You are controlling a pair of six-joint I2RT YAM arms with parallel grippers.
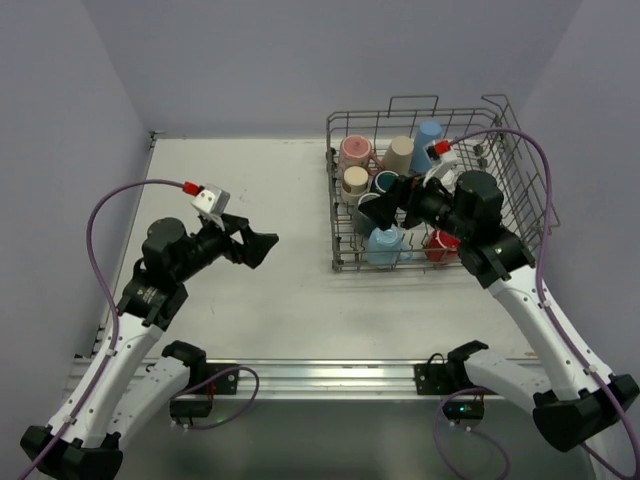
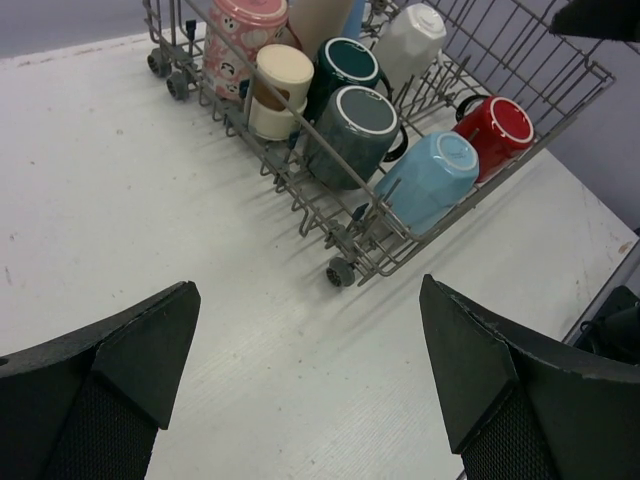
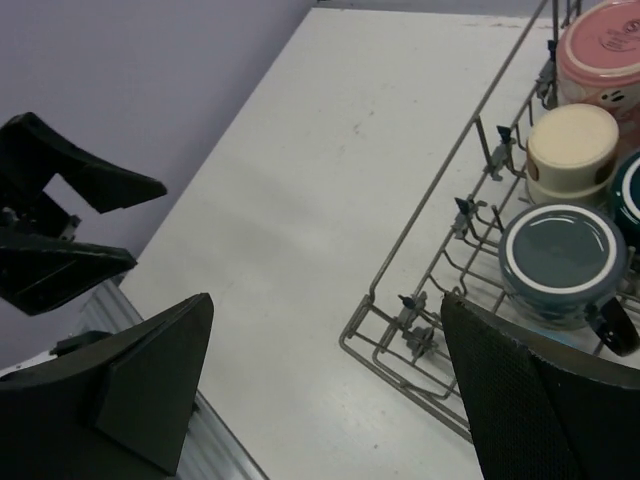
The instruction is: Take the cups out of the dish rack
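Left tool (image 1: 262, 247) hovers above the white counter (image 1: 280, 180), right tool (image 1: 384, 205) over assorted coloured cups (image 1: 383, 243) in the grey wire dish rack (image 1: 346, 250), both spread apart.

Top external: high, looking down over the whole bench (image 1: 280, 290). Wrist views: low, oblique, close; both share the near-left corner of the dish rack (image 2: 345, 268).

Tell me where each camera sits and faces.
Top external: above, behind the bases, looking down on table, both arms, dish rack far right.
Left wrist: on the left gripper, facing the rack's corner across the table; open fingers below.
Right wrist: on the right gripper, over the rack's edge, facing the left gripper; open fingers below.
Shared: both wrist views show a dark teal cup and cream cup.
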